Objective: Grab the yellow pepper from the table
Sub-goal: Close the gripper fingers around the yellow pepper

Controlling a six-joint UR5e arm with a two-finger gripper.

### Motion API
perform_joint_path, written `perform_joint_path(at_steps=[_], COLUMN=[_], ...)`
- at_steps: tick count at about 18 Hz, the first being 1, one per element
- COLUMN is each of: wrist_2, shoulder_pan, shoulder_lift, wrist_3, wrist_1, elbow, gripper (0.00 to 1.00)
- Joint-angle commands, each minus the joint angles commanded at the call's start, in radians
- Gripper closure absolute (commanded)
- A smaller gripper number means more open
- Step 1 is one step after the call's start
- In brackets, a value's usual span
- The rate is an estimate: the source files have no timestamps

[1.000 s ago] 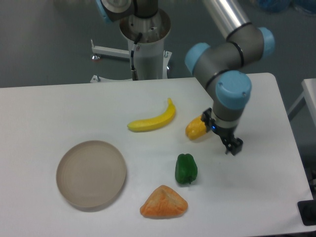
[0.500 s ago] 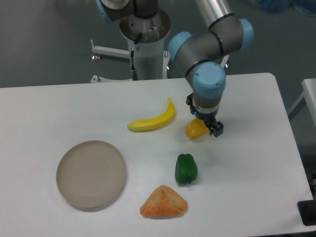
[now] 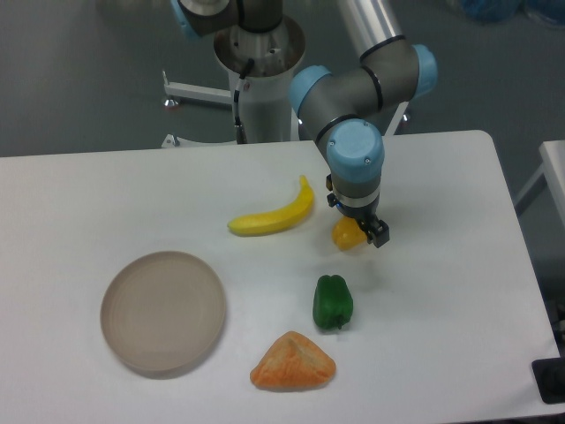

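The yellow pepper [image 3: 345, 236] lies on the white table [image 3: 106, 194] right of the banana, mostly hidden under my gripper. My gripper [image 3: 360, 231] hangs directly over the pepper, pointing down, with a dark fingertip [image 3: 380, 235] at the pepper's right side. The jaws stand wide apart, but I cannot tell whether they touch the pepper.
A yellow banana [image 3: 274, 213] lies left of the pepper. A green pepper [image 3: 333, 302] sits below it, and an orange triangular lump [image 3: 293, 362] near the front edge. A round beige plate [image 3: 162, 311] is at the front left. The arm's base column [image 3: 263, 88] stands behind the table.
My gripper has moved left from beside the pepper's right side to directly above it, and now covers most of it. The pepper and other objects have not moved.
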Motion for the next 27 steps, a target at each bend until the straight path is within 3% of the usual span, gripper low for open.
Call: perform_joint_path(at_steps=[10,13,15,23,27], wrist_2=[-0.002,-0.002,-0.003,-0.005,-0.014], shoulder_pan=[0.003,0.008,0.011,0.026,0.026], shoulder_lift=[-0.003,-0.003,-0.003,-0.011,-0.009], wrist_3=[0.0,0.0,0.002,0.008,0.011], wrist_1=[0.026,0.028,0.026,0.026,0.021], elbow=[-0.04,-0.035,-0.029,-0.019,0.027], gripper=[0.01,0.27,0.36,0.48,0.48])
